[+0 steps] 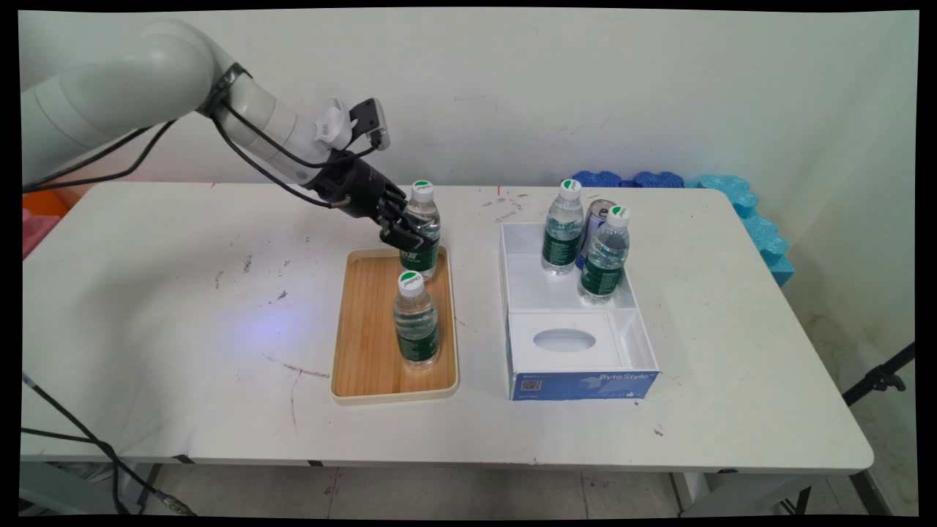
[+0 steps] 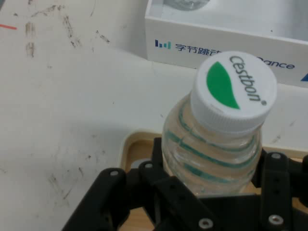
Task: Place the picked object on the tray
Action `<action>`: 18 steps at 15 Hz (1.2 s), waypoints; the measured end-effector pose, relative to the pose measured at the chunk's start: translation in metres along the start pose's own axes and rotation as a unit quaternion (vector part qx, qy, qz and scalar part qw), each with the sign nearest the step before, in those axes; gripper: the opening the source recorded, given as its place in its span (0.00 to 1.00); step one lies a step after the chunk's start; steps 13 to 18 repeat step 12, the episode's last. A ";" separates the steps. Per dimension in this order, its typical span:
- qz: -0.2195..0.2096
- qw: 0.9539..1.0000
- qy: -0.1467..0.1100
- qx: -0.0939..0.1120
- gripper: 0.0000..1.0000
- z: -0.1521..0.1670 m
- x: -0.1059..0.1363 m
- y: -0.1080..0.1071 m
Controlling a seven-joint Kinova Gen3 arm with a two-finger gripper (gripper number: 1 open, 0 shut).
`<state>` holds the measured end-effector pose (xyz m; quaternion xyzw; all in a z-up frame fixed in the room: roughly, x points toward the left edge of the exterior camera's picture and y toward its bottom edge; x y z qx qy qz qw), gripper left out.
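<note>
worktop (image 1: 183, 307): white, scuffed with dark marks | wooden tray (image 1: 366, 329): lies flat near the middle | white-and-blue box (image 1: 578, 366): open-topped, just right of the tray, not touching it | blue foam pieces (image 1: 739, 192): along the far right edge

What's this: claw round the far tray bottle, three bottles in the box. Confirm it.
Wrong on the count. The box holds two bottles and a can, as the main view shows. The claw is round the far bottle on the tray.
</note>
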<state>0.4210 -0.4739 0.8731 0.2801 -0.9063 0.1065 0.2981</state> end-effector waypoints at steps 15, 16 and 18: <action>-0.019 1.000 -0.011 -0.003 1.00 0.016 0.006 -0.004; -0.019 1.000 -0.011 -0.003 1.00 0.016 0.006 -0.004; -0.019 1.000 -0.011 -0.003 1.00 0.016 0.006 -0.004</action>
